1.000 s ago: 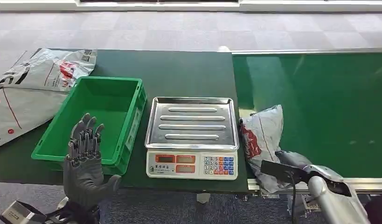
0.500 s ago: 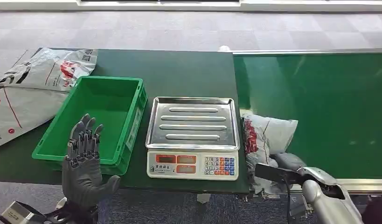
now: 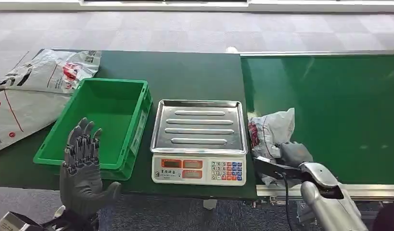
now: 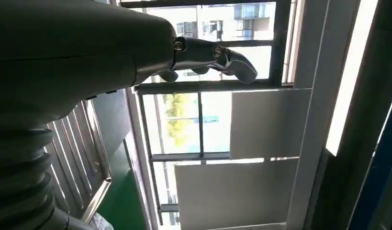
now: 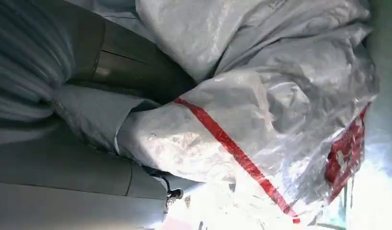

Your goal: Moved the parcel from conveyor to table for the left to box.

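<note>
We see our right hand (image 3: 292, 155) clamped on the crumpled grey plastic parcel (image 3: 271, 131) (red print) at the green conveyor belt's (image 3: 329, 106) near edge, beside the steel-topped scale (image 3: 198, 139); our left hand (image 3: 82, 168) hovers, fingers apart.

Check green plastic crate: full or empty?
Empty: the green plastic crate shows a bare floor; the open left hand hovers at its near rim.

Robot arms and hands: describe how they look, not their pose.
The left hand is dark grey with segmented fingers. The right hand is grey too, on a silver arm carrying a black wrist block and a thin black cable.
</note>
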Tool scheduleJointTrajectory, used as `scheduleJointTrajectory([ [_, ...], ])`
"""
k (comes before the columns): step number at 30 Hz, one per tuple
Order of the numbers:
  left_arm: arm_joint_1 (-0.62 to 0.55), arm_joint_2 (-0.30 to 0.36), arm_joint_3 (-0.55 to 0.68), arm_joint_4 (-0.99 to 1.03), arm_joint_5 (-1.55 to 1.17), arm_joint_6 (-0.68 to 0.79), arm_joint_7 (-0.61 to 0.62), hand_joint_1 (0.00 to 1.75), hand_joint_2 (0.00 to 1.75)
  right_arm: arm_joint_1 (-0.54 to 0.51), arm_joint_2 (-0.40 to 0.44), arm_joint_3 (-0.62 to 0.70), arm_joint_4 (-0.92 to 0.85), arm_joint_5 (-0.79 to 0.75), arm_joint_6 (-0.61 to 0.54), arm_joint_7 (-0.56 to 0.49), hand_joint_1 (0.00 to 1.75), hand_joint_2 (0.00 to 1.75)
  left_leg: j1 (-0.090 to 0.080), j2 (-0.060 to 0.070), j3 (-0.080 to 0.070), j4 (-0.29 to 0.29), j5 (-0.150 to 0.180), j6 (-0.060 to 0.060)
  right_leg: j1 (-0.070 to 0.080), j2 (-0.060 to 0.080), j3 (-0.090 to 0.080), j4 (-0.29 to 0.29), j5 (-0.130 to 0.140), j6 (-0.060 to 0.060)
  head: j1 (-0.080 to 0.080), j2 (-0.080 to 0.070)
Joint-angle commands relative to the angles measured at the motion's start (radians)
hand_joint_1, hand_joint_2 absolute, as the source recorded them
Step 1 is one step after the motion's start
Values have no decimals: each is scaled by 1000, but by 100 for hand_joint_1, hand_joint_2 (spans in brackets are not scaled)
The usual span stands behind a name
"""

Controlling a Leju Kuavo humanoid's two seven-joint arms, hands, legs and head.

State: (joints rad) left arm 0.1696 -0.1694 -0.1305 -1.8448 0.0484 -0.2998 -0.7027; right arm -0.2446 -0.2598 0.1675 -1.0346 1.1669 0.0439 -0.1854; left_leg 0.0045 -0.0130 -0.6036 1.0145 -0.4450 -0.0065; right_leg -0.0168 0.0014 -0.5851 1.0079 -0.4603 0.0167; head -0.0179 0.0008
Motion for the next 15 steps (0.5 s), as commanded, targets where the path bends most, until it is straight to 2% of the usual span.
scheduleJointTrajectory([
  [1, 1, 16, 25, 23, 1, 3, 5, 0, 175, -53, 32, 35, 21, 2, 0, 4, 175, 175, 0, 5, 3, -1, -1, 0, 1, 4, 1, -2, 1, -1, 0, 0],
  [15, 1, 16, 25, 23, 1, 3, 5, 0, 175, -53, 32, 35, 21, 2, 0, 4, 175, 175, 0, 3, 1, -1, -1, 0, 0, 2, 0, -1, 0, 0, 0, 0],
])
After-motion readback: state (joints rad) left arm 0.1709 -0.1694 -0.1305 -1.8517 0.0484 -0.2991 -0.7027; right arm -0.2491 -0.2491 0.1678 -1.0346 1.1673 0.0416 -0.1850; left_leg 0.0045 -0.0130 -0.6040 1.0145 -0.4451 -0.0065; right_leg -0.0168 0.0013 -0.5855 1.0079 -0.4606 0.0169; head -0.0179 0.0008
